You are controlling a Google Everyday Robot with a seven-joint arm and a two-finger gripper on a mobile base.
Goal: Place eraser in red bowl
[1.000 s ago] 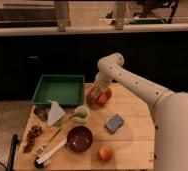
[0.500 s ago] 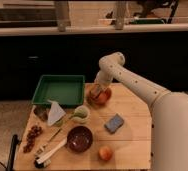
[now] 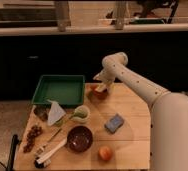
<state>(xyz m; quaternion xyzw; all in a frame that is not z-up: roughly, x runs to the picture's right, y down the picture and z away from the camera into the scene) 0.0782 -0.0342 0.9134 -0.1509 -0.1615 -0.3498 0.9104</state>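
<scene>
The red bowl [image 3: 97, 94] sits at the back middle of the wooden table [image 3: 132, 107], just right of the green tray. My gripper [image 3: 101, 87] hangs at the end of the white arm [image 3: 137, 85], directly over the bowl and down at its rim. A small light tan bit shows at the gripper's tip above the bowl. I cannot tell whether it is the eraser. No eraser shows anywhere else on the table.
A green tray [image 3: 62, 89] stands at the back left. A white napkin [image 3: 54, 111], a pale cup [image 3: 81, 113], a maroon bowl [image 3: 79, 138], grapes [image 3: 33, 136] and a white-handled utensil [image 3: 49, 150] lie front left. A blue block [image 3: 114, 123] and an orange fruit [image 3: 105, 153] lie front middle.
The gripper has stayed over the red bowl and shifted only slightly to the right. Nothing else on the table has moved.
</scene>
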